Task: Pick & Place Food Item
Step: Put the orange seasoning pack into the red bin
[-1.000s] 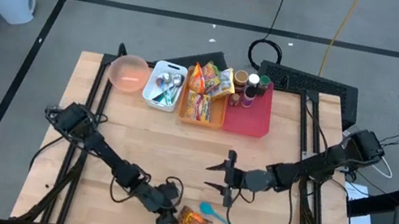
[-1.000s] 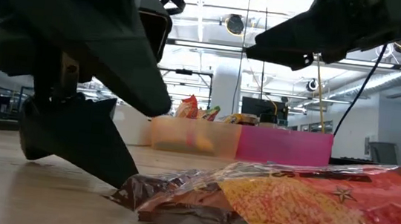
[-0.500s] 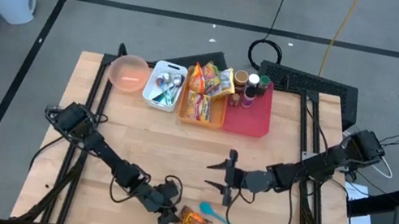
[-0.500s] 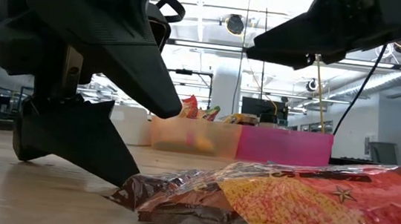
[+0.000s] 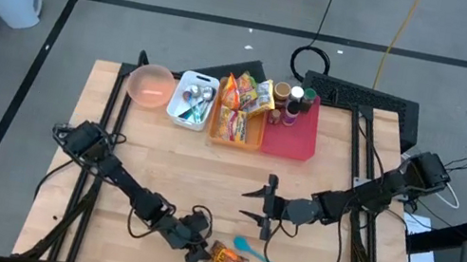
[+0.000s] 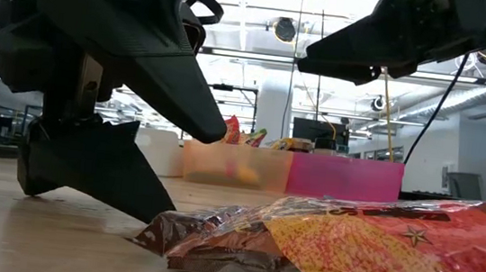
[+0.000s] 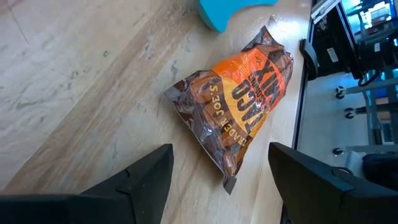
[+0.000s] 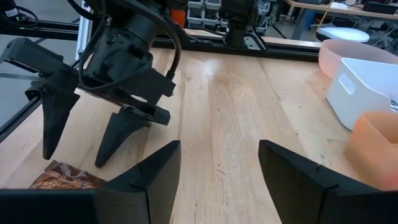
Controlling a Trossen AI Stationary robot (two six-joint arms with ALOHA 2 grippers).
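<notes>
The wooden table [image 5: 165,138] is carrying everything here; along its far edge a pink bowl [image 5: 150,85], a white bin [image 5: 193,100], an orange bin [image 5: 238,117] of packets and a red bin [image 5: 294,127] are sitting in a row. The left arm is reaching low across the near side, its left gripper [image 5: 198,238] spread wide and clasping nothing, fingers hovering just beside the end of the snack bag [image 5: 228,261]; the right gripper [image 5: 254,206] is waiting mid-table, jaws parted and likewise empty. The bag is lying flat near the front edge, with a blue spoon [image 5: 253,250] just beside it. In the left wrist view the snack bag [image 7: 239,99] is looking crinkled, puffy and glossy; I'd judge it light, soft and slippery, its contents likely brittle. A gentle pinch across the crimped end seam, or across the narrow width, looks safest; squeezing the belly hard could be crushing what's inside, and the film may be sliding between the fingers [image 7: 140,180].
</notes>
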